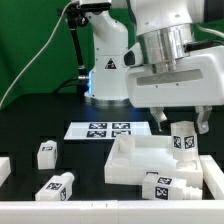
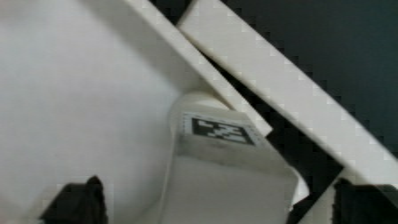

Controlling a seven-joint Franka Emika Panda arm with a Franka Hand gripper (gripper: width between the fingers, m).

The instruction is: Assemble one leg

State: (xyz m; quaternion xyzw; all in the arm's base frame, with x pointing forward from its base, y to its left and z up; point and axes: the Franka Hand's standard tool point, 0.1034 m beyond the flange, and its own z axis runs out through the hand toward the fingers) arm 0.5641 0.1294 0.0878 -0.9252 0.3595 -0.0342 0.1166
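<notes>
The gripper (image 1: 180, 129) hangs low over the part of the bench (image 1: 40, 120) toward the exterior view's right, its two fingers spread wide. Between them stands one leg (image 1: 184, 143), upright, with a tag facing the camera. In the wrist view the dark fingertips (image 2: 80, 200) sit clear of the leg (image 2: 222, 132) on either side, with white surface showing in the gaps, so the gripper (image 2: 214, 196) brackets the leg without clamping it.

This leg stands at the near corner of the white tray part (image 1: 135, 160), on the exterior view's right. The tray part itself lies near the bench's front edge. Its raised rim (image 2: 267, 70) crosses the wrist view as a slanted white bar just beside the leg.

A second leg (image 1: 165, 187) lies on its side against the tray part's front rim. Two more legs lie well apart from it toward the exterior view's left: one (image 1: 45, 152) mid-bench, one (image 1: 57, 186) close to the front edge. The marker board (image 1: 105, 129) lies flat behind the tray part, in front of the arm's base (image 1: 105, 70).
</notes>
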